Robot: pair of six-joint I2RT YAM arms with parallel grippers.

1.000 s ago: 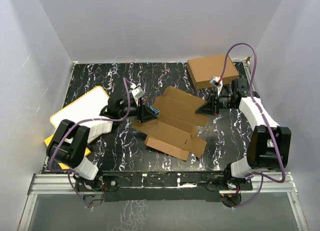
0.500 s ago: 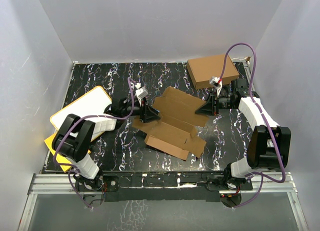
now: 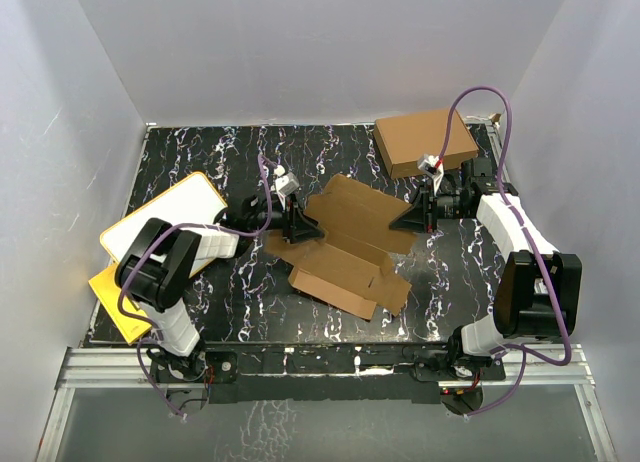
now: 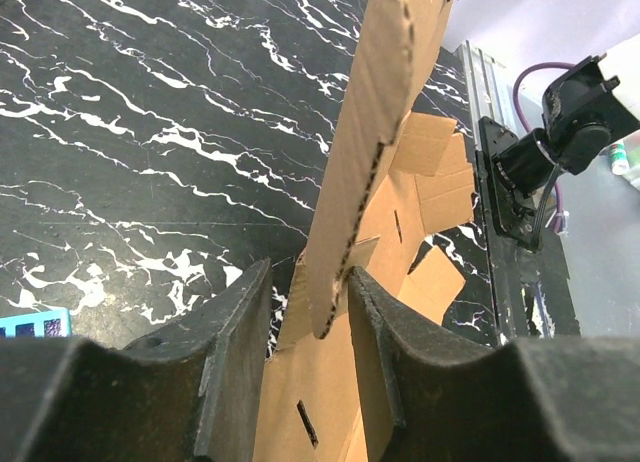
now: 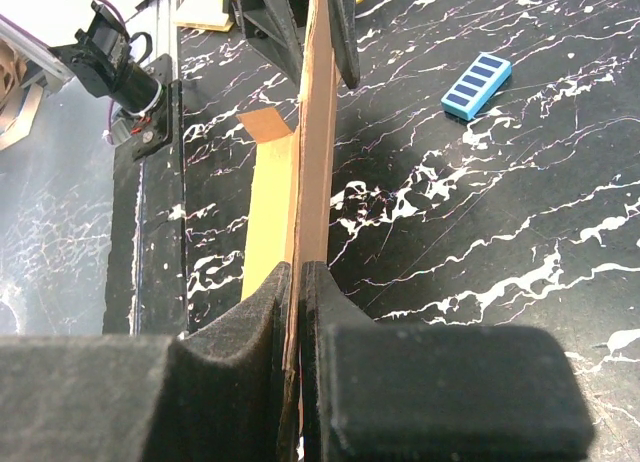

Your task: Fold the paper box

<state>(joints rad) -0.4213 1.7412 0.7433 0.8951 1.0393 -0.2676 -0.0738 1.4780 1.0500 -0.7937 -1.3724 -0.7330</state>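
Note:
The paper box (image 3: 345,247) is a brown die-cut sheet partly folded and held up over the middle of the black marbled table. My left gripper (image 3: 300,225) is at its left edge. In the left wrist view, a raised flap of the paper box (image 4: 385,92) stands between the fingers of my left gripper (image 4: 308,282). The jaws are apart, with a gap on the flap's left side. My right gripper (image 3: 410,219) is at the sheet's right edge. In the right wrist view, my right gripper (image 5: 300,267) is shut on the thin edge of the paper box (image 5: 318,132).
A larger ready-made brown box (image 3: 425,142) sits at the back right. A white board with a yellow rim (image 3: 165,217) lies at the left, over a yellow sheet (image 3: 115,302). A small blue striped block (image 5: 477,85) lies on the table beside the box sheet. Grey walls enclose the table.
My left arm has swung in toward the sheet and its gripper has turned, so its fingers now straddle the raised left flap. The right gripper has not moved.

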